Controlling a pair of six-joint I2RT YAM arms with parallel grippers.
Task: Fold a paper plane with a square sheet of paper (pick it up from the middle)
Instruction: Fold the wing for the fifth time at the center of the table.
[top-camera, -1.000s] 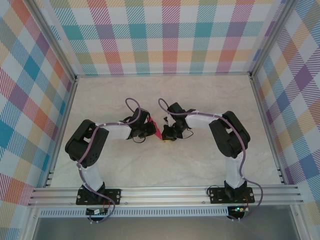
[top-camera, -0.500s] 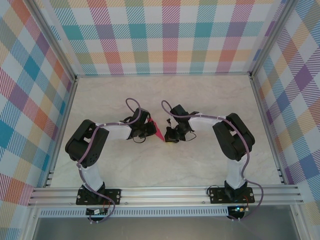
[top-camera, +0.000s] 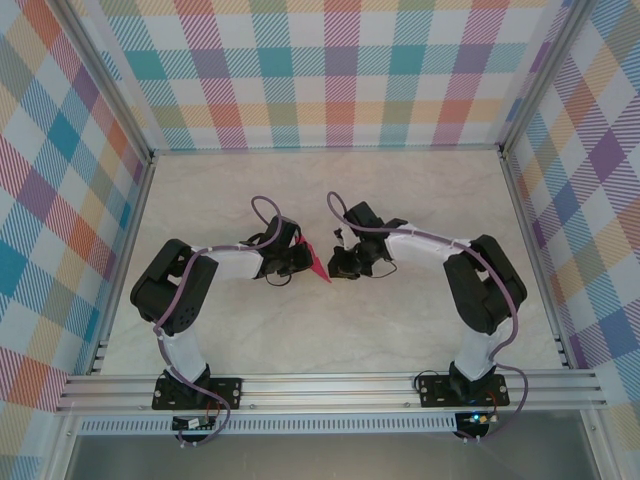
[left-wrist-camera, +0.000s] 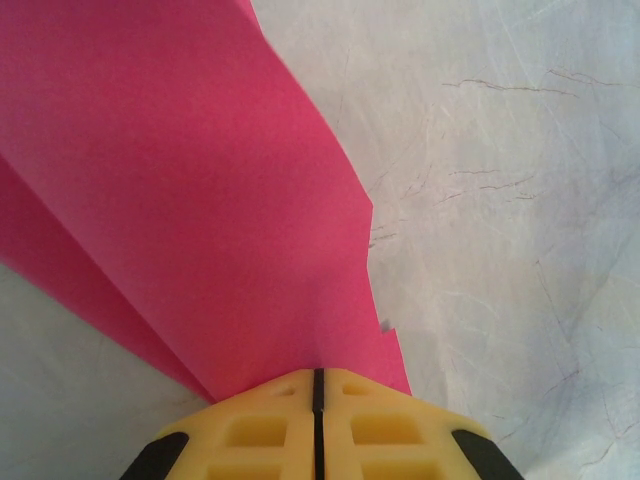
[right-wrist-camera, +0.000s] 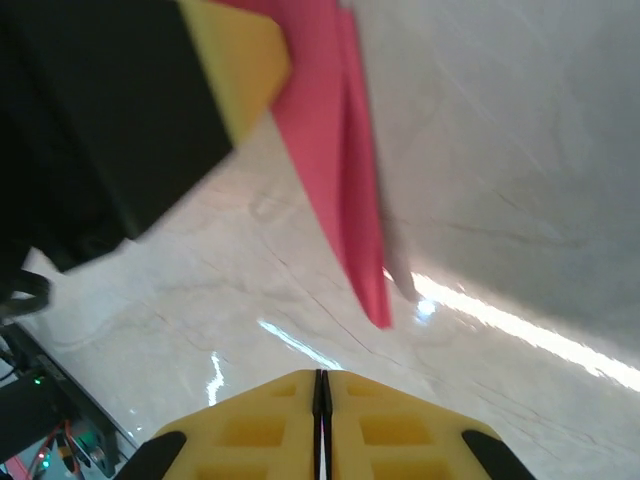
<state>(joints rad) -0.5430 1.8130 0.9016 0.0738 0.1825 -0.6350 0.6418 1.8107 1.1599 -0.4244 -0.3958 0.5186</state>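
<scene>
So the left tool (left-wrist-camera: 318, 374) is clamped on the folded pink paper (left-wrist-camera: 190, 190), which fans out ahead of it. The right tool (right-wrist-camera: 322, 376), fingers together and holding nothing, is nearest the paper's pointed tip, which aims back toward it just above the counter (right-wrist-camera: 520, 170).

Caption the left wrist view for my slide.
Folded pink paper pinched in the shut left gripper, marble table behind.

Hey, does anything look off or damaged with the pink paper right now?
Slightly. The pink paper, pinched in the left claw, has layers that do not line up: its edge steps in small notches near the claw, so the folds look askew.
</scene>
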